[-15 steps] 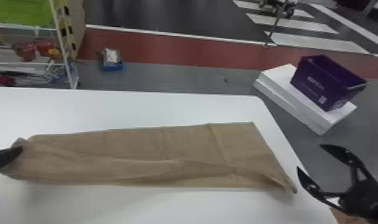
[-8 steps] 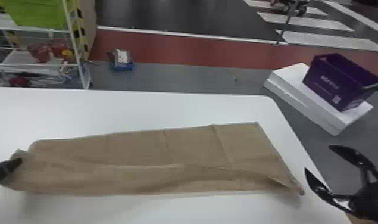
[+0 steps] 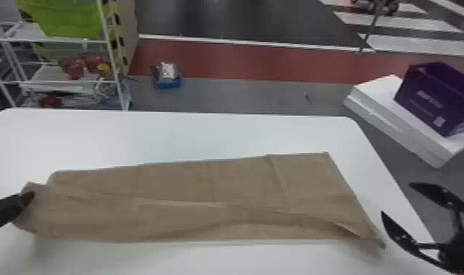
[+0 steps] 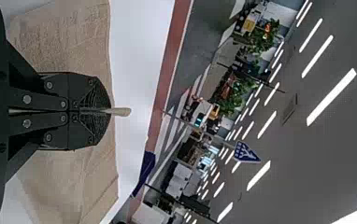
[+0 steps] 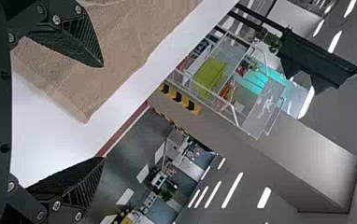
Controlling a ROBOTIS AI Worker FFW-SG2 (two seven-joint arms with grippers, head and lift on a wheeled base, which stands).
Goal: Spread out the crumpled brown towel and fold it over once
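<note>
- The brown towel [image 3: 242,183] lies lengthwise across the white bench [image 3: 205,135], mostly spread, with its near side rumpled into a loose overlapping layer; how far that layer runs underneath is hidden.
- The left claw [image 3: 29,197] is at the towel's left end. In the head view it comes in from the left edge, mostly cut off, and the cloth bunches around its tip, so the exact grip is hard to make out there.
- In the left wrist view its fingers are pressed together on the towel, a thin strip of cloth poking out beyond the tips; the part between the pads is covered.
- The right claw [image 3: 397,199] is spread wide and empty, near the towel's pointed near right corner but apart from it. The back of the claw runs out of the head view.
- The bench's near edge is cut off by the bottom of the head view.
- Beyond the bench's right side, a purple box [image 3: 428,98], cut off at the view's edge, sits on white slabs [image 3: 369,91].
- At the far left stands a white rack [image 3: 112,55], partly cut off, with a green bin [image 3: 70,18] cropped at the top; the red items [image 3: 72,67] lower down are too blurred to name.
</note>
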